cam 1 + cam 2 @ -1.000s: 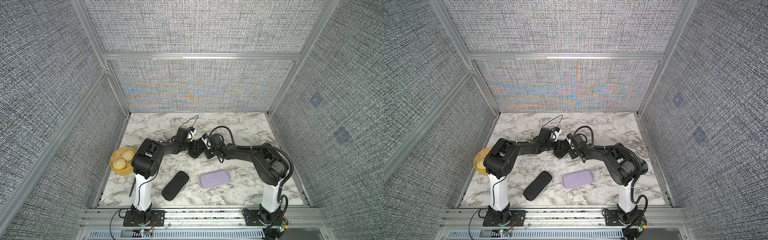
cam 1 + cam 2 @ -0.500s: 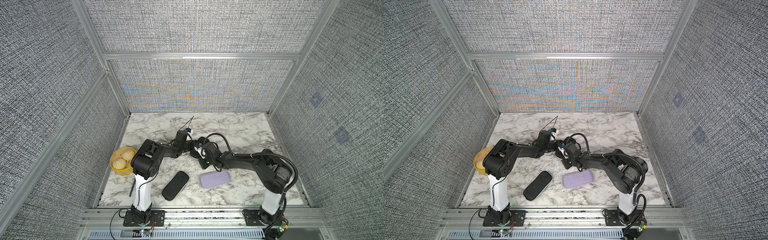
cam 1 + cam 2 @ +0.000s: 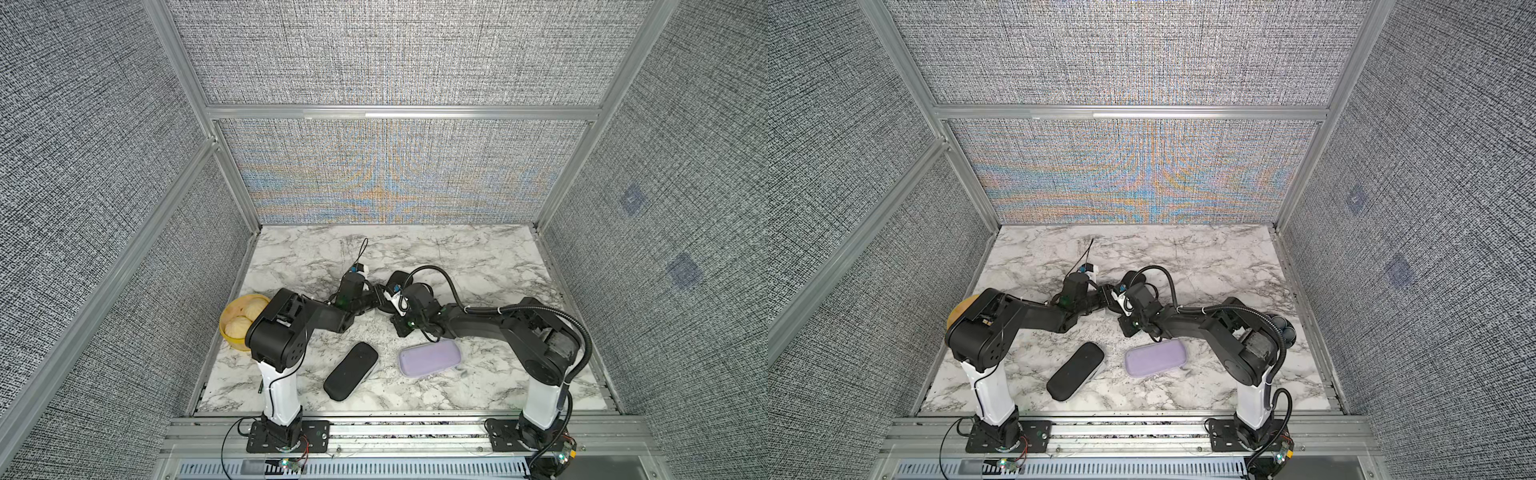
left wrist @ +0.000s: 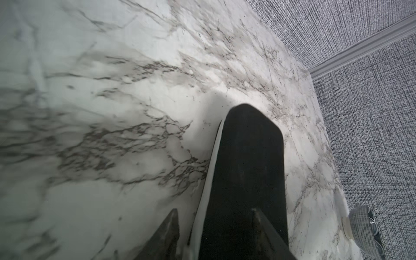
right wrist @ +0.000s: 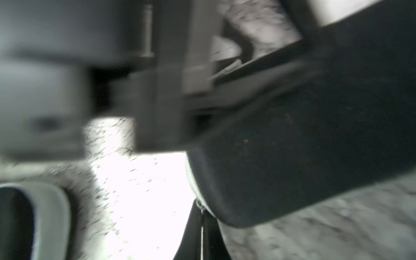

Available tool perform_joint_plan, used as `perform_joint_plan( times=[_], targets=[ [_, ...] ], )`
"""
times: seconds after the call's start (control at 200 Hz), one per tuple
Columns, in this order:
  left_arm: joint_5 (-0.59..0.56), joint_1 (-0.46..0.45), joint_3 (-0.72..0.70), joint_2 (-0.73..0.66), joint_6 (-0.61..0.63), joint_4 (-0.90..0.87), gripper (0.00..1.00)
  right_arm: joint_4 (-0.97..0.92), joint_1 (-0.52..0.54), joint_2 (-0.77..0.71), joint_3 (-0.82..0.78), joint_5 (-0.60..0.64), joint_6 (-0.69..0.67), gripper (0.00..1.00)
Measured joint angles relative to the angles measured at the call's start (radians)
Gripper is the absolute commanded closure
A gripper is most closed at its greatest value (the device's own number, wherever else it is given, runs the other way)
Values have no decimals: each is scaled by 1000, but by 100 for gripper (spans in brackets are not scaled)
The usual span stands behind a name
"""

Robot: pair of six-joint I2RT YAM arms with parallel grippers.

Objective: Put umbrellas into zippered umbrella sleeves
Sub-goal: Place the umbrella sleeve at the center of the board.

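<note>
Left wrist view, item 1: black rigid oblong zip case with a pale grey rim (image 4: pixel 247 162), lying on the white grey-veined marble tabletop (image 4: pixel 112 78), its rounded end pointing away from the camera. Attending it, the left gripper (image 4: pixel 213 210): fingers parted either side of the pale rim. One finger (image 4: pixel 167 234) is over bare marble with a strip of table showing between it and the rim, and the other is over the black shell. The jaws are not closed on the case.

Right wrist view, blurred: right gripper (image 5: pixel 200 225), fingers pressed together, tips at the rounded end of the same case. Whether anything is pinched between them cannot be told.

Both top views: the two grippers stand nose to nose at this case, just toward 12 o'clock of the table's centre. The left arm (image 3: pixel 307 320) reaches in from 7 o'clock, the right arm (image 3: pixel 478 326) from 5 o'clock.

Item 2: second black oblong case (image 3: pixel 351 376), lid down, flat at 7 o'clock, lying aslant.

Item 3: lavender oblong case (image 3: pixel 430 356), lid down, flat at 6 o'clock, just beside the right arm, apart from item 2.

Item 4: yellow round basket (image 3: pixel 227 334) holding pale buns, at 9 o'clock by the table's edge, partly behind the left arm
</note>
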Motion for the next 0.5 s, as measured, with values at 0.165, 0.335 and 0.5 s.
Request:
perform_joint_plan(
  times=[0.165,0.335,0.5],
  targets=[
    [0,4,-29,-40,8,-1,26,3,-45,-33,-60,-17,-5,100],
    [12,24,69,-15,66,-58,25,2,-123,-87,-121,-14,-23,100],
    [51,22,206,48,143,-137,25,-23,-179,-108,-135,-13,-55,100]
  ],
)
